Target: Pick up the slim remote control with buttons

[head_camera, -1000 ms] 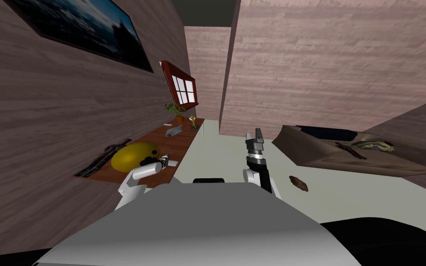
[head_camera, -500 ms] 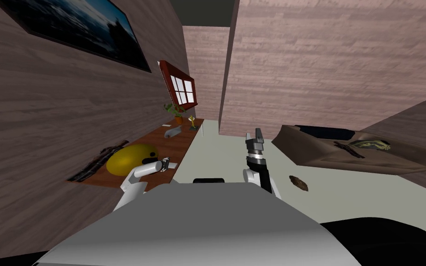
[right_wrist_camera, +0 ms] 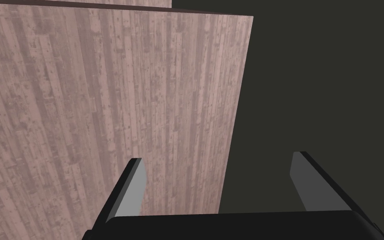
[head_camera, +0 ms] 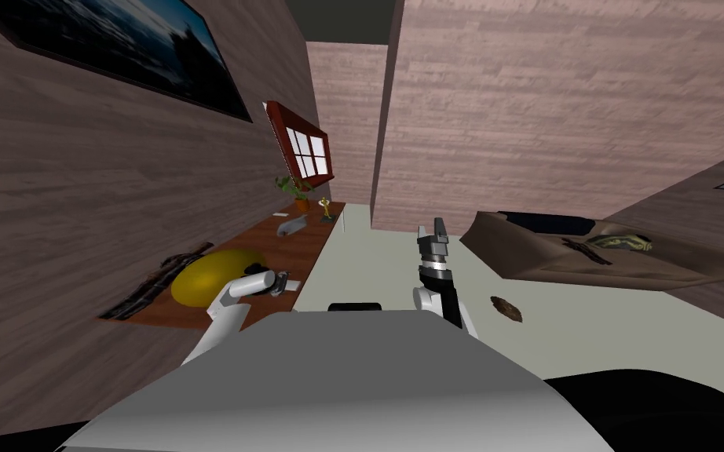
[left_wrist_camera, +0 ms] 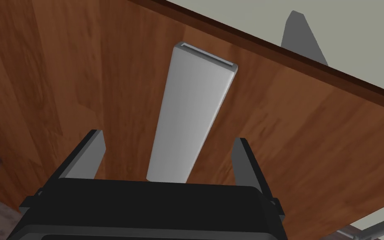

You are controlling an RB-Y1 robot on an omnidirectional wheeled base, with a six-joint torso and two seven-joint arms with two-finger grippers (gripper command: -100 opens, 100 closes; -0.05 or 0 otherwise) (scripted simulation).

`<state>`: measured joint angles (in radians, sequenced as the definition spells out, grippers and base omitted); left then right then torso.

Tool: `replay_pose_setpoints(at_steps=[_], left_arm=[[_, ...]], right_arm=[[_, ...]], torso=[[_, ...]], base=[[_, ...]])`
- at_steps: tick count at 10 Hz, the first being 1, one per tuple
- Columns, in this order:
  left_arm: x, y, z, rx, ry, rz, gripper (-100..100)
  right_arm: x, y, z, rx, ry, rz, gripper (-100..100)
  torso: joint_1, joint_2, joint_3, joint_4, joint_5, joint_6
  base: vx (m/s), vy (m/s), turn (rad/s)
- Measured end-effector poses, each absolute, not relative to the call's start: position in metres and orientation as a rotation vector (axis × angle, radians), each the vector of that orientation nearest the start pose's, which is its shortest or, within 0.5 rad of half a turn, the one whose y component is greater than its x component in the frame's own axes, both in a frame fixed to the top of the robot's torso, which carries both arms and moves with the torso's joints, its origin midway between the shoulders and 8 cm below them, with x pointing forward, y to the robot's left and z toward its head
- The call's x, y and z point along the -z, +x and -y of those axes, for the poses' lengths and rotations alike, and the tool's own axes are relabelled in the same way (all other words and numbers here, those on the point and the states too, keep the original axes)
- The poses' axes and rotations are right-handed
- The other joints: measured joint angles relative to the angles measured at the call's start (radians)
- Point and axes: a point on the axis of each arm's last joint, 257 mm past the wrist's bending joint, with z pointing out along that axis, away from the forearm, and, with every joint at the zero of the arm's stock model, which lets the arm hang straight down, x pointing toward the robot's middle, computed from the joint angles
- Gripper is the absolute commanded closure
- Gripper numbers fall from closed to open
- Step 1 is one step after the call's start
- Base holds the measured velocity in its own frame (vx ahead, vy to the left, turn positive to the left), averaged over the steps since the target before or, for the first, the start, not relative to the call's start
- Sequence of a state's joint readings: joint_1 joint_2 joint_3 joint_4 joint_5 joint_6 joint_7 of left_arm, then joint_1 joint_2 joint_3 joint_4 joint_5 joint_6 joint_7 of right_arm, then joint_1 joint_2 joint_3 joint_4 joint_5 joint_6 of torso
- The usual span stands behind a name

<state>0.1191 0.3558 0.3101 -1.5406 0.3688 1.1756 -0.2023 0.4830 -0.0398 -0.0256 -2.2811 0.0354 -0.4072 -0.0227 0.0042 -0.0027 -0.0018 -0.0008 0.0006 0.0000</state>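
Note:
A slim, plain light grey remote [left_wrist_camera: 193,112] lies flat on a brown wooden table [left_wrist_camera: 312,137], its far end close to the table's edge. My left gripper [left_wrist_camera: 168,160] hangs just over the remote's near end, open, one finger on each side and neither touching it. From the head view, the left gripper [head_camera: 278,282] reaches over the table's [head_camera: 274,243] front part, with the remote [head_camera: 294,283] a small white sliver at its tip. My right gripper [head_camera: 433,233] is held up in front of my chest, open and holding nothing.
Beside my left forearm a big yellow rounded object [head_camera: 199,281] rests on the table. A dark long thing [head_camera: 156,282] lies against the wall. Farther along are a grey object [head_camera: 291,225], a small figurine [head_camera: 325,208] and a potted plant [head_camera: 298,188]. A brown sofa [head_camera: 572,267] stands to the right.
My view has shifted a little, so the table's things sit lower and further left in the picture. My left hand stays at the remote, open. The right arm has not moved.

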Motion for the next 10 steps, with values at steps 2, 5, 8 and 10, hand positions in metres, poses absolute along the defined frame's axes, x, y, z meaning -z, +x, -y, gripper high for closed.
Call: replay_pose_setpoints(at_steps=[2, 5, 8, 10], left_arm=[[0.459, 0.311, -0.453, 0.215, -2.168, -1.875, -100], [0.472, 0.291, -0.448, 0.139, -2.263, -1.933, -100], [0.480, 0.276, -0.447, 0.072, -2.336, -1.970, -100], [0.486, 0.266, -0.445, 0.025, -2.383, -1.991, -100]], right_arm=[[-0.013, 0.360, 0.282, -1.261, 0.676, -0.707, 0], [-0.013, 0.360, 0.282, -1.261, 0.676, -0.707, 0], [-0.013, 0.360, 0.282, -1.261, 0.676, -0.707, 0], [-0.013, 0.360, 0.282, -1.261, 0.676, -0.707, 0]], torso=[[0.000, 0.000, 0.000, 0.000, 0.000, 0.000], [0.002, 0.001, 0.000, 0.000, 0.001, 0.000], [0.003, 0.001, 0.000, 0.000, 0.001, 0.000], [0.003, 0.001, 0.001, 0.000, 0.001, 0.000]], base=[[0.038, 0.053, -0.061], [0.034, 0.088, -0.082], [0.031, 0.095, -0.076], [0.015, 0.078, -0.056]])
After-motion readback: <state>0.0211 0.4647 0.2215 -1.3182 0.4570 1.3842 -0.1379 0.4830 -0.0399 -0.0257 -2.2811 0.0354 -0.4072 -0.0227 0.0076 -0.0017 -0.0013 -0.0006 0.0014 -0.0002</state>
